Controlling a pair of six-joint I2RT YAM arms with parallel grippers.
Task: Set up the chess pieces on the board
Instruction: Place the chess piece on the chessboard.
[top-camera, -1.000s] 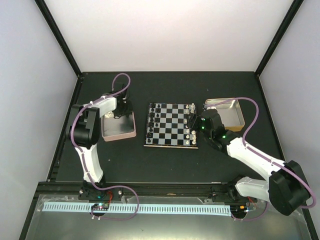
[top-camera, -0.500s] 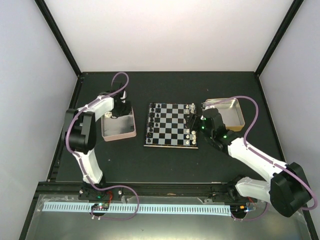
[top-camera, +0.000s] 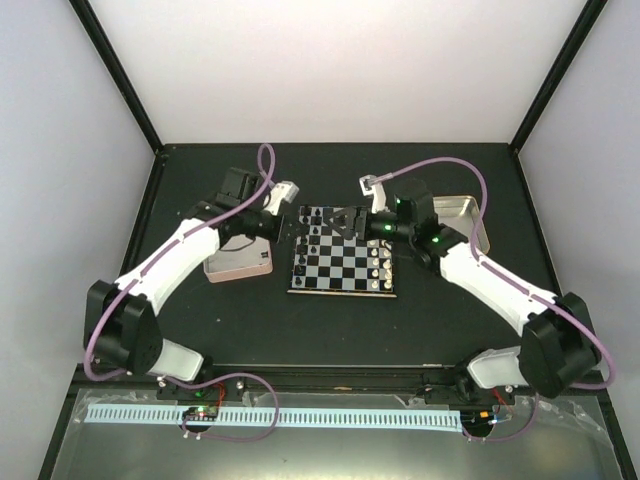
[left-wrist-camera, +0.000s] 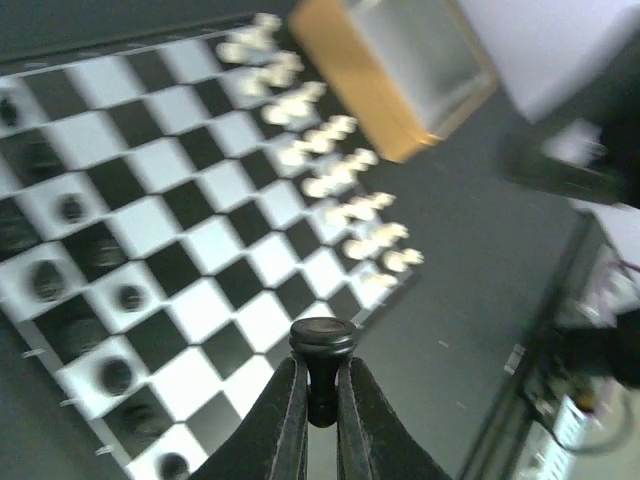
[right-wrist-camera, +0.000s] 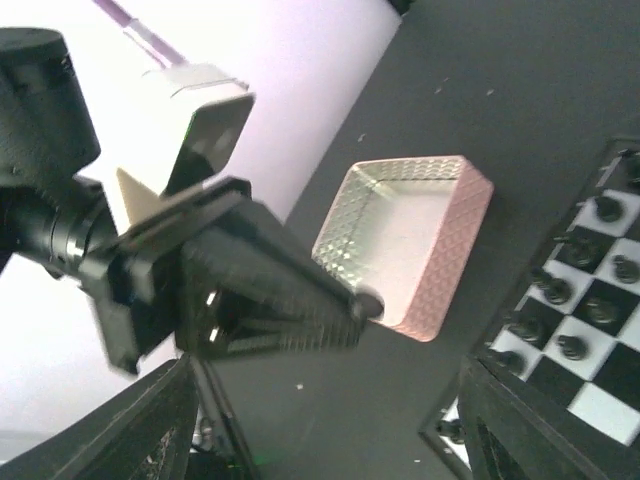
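Observation:
The board (top-camera: 343, 252) lies mid-table, with black chess pieces (top-camera: 304, 250) down its left side and white pieces (top-camera: 383, 262) down its right. My left gripper (top-camera: 284, 228) hangs between the pink tin and the board's far left corner. In the left wrist view it (left-wrist-camera: 322, 395) is shut on one black chess piece (left-wrist-camera: 322, 345), pinched by its stem, base outward, above the board (left-wrist-camera: 210, 210). My right gripper (top-camera: 346, 220) hovers over the board's far edge, facing left. Its jaws (right-wrist-camera: 330, 440) stand wide open and empty, and it looks at the left gripper (right-wrist-camera: 350, 305).
A pink-rimmed tin (top-camera: 238, 262) sits left of the board; it (right-wrist-camera: 410, 240) shows in the right wrist view. A gold-rimmed tin (top-camera: 462, 215) stands at the right, also in the left wrist view (left-wrist-camera: 400, 70). Black frame posts bound the table.
The left gripper has closed, risen out of the pink tin and swung right toward the board with a black piece. The right gripper moved from the board's right side to its far edge.

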